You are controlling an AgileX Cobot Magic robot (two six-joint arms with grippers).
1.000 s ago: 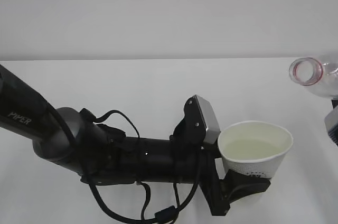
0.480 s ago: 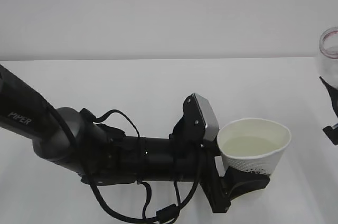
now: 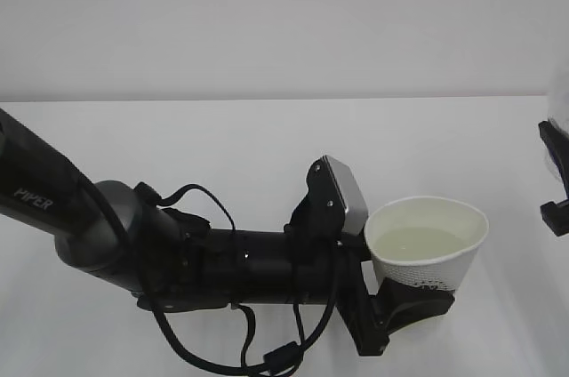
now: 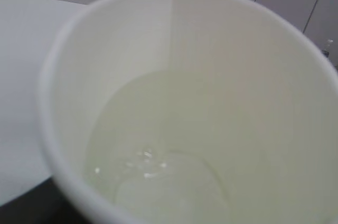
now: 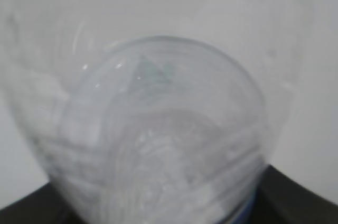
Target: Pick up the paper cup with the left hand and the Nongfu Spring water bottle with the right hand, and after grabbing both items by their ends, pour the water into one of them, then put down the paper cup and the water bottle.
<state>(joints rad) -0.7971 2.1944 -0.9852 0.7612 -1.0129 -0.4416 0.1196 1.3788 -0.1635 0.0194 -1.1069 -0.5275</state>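
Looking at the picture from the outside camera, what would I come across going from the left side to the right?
The left hand's black arm, its grey wrist plate, the paper cup holding water, then the right hand at the far right edge.

So the black robot arm lettered "PIPER" (image 3: 53, 199) comes in from the left edge and stretches rightward across the front of the white table (image 3: 222, 137); at its right end sits the small white tapered paper cup (image 3: 428, 252), upright, in its black gripper (image 3: 404, 310), which wraps the cup's lower part; clear liquid (image 4: 158, 166) stands well up in the cup; well apart, at the far right edge and further back, there's the other black gripper (image 3: 556, 177); the clear ribbed plastic bottle (image 5: 158, 145) sits right in front of that arm's wrist camera.
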